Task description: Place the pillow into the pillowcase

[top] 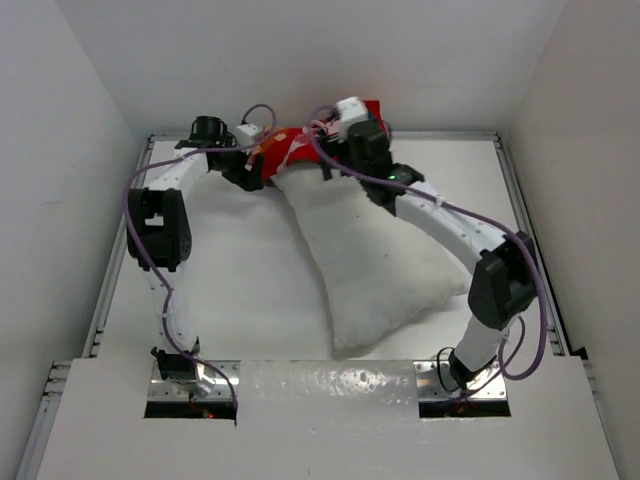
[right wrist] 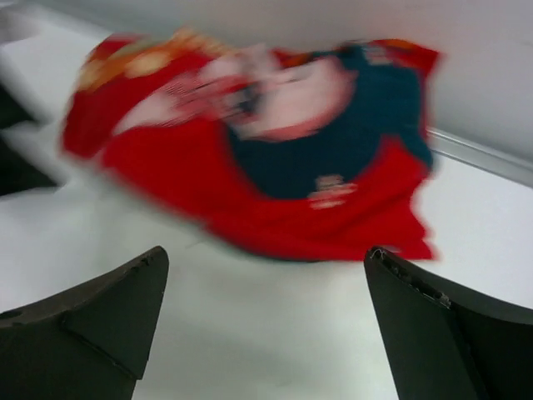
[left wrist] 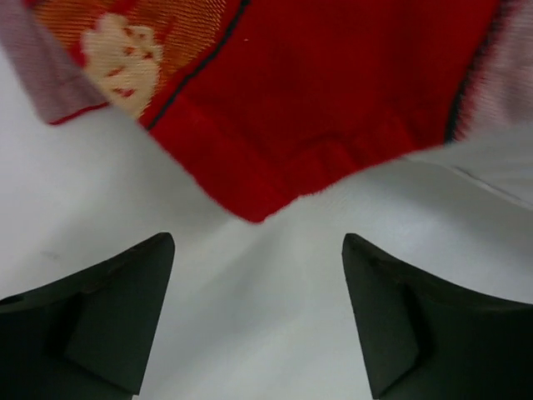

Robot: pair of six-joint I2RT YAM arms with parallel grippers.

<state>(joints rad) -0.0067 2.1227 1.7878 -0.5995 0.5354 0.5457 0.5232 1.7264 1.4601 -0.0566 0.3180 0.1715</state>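
Your pillow [top: 370, 260] lies with its long axis running from five o'clock up to twelve, where it meets the bunched pillowcase [left wrist: 333, 100], just ahead of the left gripper [left wrist: 256, 242] and right gripper [right wrist: 266, 252], both spread open and empty, the left seemingly nearer the hem.

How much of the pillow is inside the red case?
Barely started. The pillowcase only sits bunched at the far end of the pillow, whose white body lies bare. In hand: nothing; the left gripper and right gripper are both open by the case. Still to do: grab the opening and pull it over the whole pillow.
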